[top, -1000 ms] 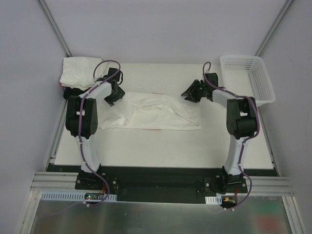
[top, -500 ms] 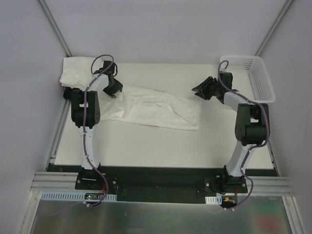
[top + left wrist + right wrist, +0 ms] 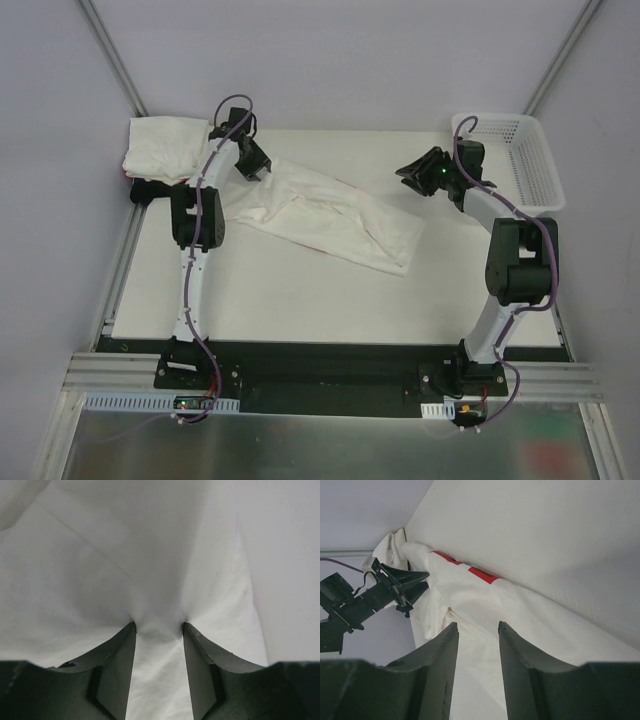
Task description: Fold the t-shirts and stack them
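Note:
A white t-shirt (image 3: 330, 215) lies crumpled in a diagonal band across the table's far half, with a red patch (image 3: 480, 574) showing at its far edge. My left gripper (image 3: 255, 168) sits at its upper left end. In the left wrist view its jaws (image 3: 158, 626) are shut on a bunch of that cloth (image 3: 125, 555), which puckers at both fingertips. My right gripper (image 3: 415, 172) hangs open above the table, beyond the shirt's right end, with nothing between its fingers (image 3: 478, 625). A pile of white t-shirts (image 3: 165, 148) rests at the far left corner.
A white mesh basket (image 3: 545, 170) stands at the far right, just behind the right arm. Something dark (image 3: 145, 190) lies under the pile at the left edge. Bare white table (image 3: 300, 300) stretches from the shirt to the arm bases.
My left gripper has moved away and slightly rightward, dragging the shirt's left end with it so the shirt now lies diagonally. My right gripper has lifted and pulled back toward the basket.

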`<action>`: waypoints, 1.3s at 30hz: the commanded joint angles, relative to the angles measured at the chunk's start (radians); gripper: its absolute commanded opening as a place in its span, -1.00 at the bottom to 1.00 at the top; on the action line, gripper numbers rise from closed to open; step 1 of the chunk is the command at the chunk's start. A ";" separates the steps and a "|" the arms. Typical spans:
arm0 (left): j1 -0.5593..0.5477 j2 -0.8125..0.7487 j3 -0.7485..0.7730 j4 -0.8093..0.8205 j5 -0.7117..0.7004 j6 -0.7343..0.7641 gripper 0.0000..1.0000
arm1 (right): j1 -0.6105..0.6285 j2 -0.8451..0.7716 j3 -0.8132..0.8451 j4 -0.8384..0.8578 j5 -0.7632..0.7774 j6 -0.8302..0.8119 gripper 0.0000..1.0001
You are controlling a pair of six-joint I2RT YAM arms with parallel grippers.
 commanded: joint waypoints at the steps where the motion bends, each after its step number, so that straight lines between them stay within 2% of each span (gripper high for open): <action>1: -0.077 0.072 0.077 -0.069 0.119 0.071 -0.17 | -0.003 -0.027 0.045 0.052 -0.030 0.013 -0.19; 11: -0.198 0.094 0.080 -0.071 0.267 0.216 -0.14 | -0.003 -0.081 -0.016 0.073 -0.038 0.001 -0.17; 13: -0.204 0.068 0.037 -0.068 0.252 0.258 -0.04 | -0.003 -0.089 -0.025 0.070 -0.041 -0.014 -0.17; 14: -0.212 0.030 0.022 -0.069 0.191 0.273 -0.01 | -0.001 -0.092 -0.027 0.061 -0.044 -0.036 -0.16; 15: -0.217 0.007 0.005 -0.069 0.162 0.305 0.13 | -0.001 -0.092 -0.027 0.046 -0.050 -0.047 -0.16; 19: -0.220 -0.081 0.023 -0.065 0.140 0.358 0.35 | -0.001 -0.108 -0.044 -0.026 -0.064 -0.097 -0.15; 23: -0.218 -0.179 0.010 -0.066 0.137 0.368 0.39 | 0.029 -0.164 -0.093 -0.167 -0.078 -0.191 -0.14; 26: -0.214 -0.263 -0.055 -0.066 0.102 0.359 0.40 | 0.100 -0.175 -0.122 -0.221 -0.021 -0.249 -0.12; 29: -0.220 -0.360 -0.108 -0.060 0.082 0.353 0.41 | 0.151 -0.097 -0.082 -0.231 -0.006 -0.257 -0.10; 33: -0.212 -0.464 -0.268 -0.056 -0.053 0.294 0.38 | 0.203 0.045 0.101 -0.272 -0.018 -0.245 -0.10; 39: -0.200 -0.575 -0.556 0.009 -0.099 0.174 0.23 | 0.223 0.224 0.269 -0.258 -0.033 -0.208 -0.11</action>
